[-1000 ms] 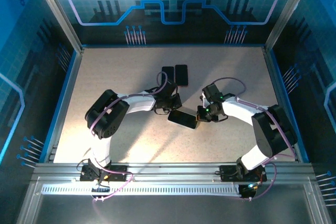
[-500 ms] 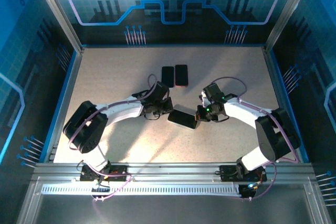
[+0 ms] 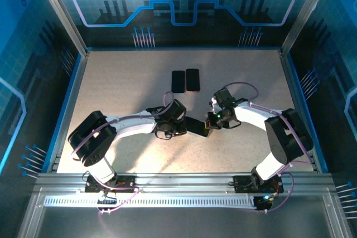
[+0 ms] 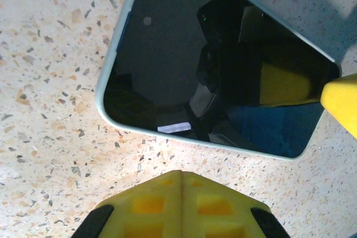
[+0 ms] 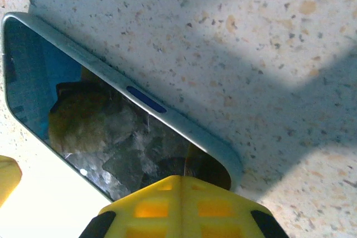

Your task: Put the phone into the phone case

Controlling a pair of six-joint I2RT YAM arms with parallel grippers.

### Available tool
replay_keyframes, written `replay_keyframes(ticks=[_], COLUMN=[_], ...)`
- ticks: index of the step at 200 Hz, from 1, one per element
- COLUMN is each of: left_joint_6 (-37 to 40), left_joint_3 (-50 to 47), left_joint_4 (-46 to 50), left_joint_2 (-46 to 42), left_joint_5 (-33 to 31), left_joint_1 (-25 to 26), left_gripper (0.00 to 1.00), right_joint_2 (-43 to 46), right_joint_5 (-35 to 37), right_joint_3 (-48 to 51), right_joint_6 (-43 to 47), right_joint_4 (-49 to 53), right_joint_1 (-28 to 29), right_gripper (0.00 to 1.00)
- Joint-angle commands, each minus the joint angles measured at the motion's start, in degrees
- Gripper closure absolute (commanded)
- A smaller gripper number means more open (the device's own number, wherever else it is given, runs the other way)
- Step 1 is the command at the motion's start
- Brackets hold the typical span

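A black-screened phone (image 3: 196,126) lies flat at mid-table, and a pale blue-green case rim (image 4: 184,142) runs round its edge. My left gripper (image 3: 179,126) is shut at the phone's left end; its yellow tips (image 4: 181,173) stop just short of the rim, over bare table. From the right, my right gripper (image 3: 211,121) is all but shut, its tips (image 5: 181,178) pressed over the phone's (image 5: 111,132) corner next to a blue side button (image 5: 146,99). The right gripper's yellow fingertip (image 4: 341,102) shows at the phone's far corner in the left wrist view.
Two more dark slabs lie side by side farther back: a black one (image 3: 178,81) and one with a reddish edge (image 3: 192,79). A speckled tabletop (image 3: 122,82) is fenced by metal posts and blue walls (image 3: 67,98).
My left arm has drawn back, bringing its shut gripper from behind the phone to the phone's left end. The right gripper has stayed at the phone's right end.
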State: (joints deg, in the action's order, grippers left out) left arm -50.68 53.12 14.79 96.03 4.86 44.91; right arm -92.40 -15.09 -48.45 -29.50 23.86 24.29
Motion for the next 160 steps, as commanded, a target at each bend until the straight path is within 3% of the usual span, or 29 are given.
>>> replay_keyframes(ticks=[1,79,160], left_joint_6=[-0.44,1.95,5.19], left_joint_3=[1.01,12.59,33.89], left_joint_4=[1.56,0.80,0.36], left_joint_2=[2.67,12.77,27.03], left_joint_5=[1.44,-0.11,1.40], left_joint_1=[0.32,-0.66,-3.15], left_gripper=[0.95,0.95,0.95], right_joint_2=[-1.19,-0.43,-0.19], right_joint_5=[-1.11,-0.61,1.71], right_joint_3=[-1.32,-0.79,0.90], right_joint_6=[0.91,0.83,0.47], right_joint_4=[-0.70,-0.86,-1.84], right_joint_1=[-0.27,-1.61,-5.35], right_gripper=[1.00,1.00,1.00])
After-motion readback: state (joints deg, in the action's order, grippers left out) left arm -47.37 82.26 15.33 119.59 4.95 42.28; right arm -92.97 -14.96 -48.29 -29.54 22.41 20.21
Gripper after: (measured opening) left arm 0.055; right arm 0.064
